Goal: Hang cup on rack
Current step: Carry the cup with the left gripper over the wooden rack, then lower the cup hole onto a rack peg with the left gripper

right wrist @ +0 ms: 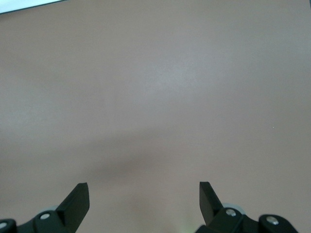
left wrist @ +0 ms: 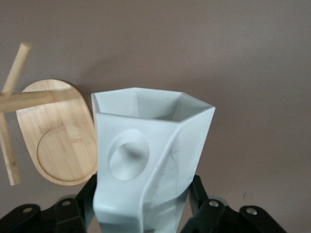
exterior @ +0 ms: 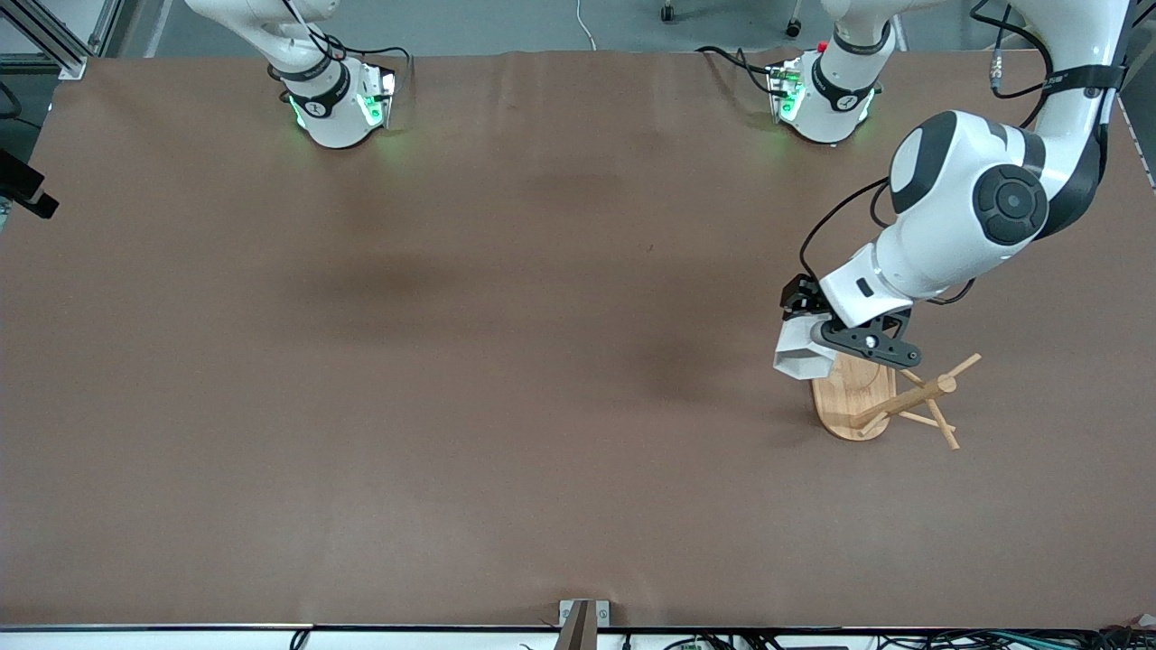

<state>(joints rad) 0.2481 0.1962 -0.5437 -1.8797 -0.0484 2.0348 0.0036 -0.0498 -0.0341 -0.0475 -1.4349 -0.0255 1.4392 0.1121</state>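
Left claw (exterior: 817,336): clamped on cup (exterior: 802,354) — held beside rack (exterior: 880,397) base, pegs toward the left arm's end.
Right claw (right wrist: 144,204): spread, empty — waiting.

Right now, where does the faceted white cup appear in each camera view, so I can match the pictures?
Front view: the small matte white faceted cup is held in the left claw, over the table beside the rack's base.
Left wrist view: the cup fills the middle, mouth at the top.
Right wrist view: not in it; only the open right claw over brown table.
Shared landmark: the light bamboo rack.
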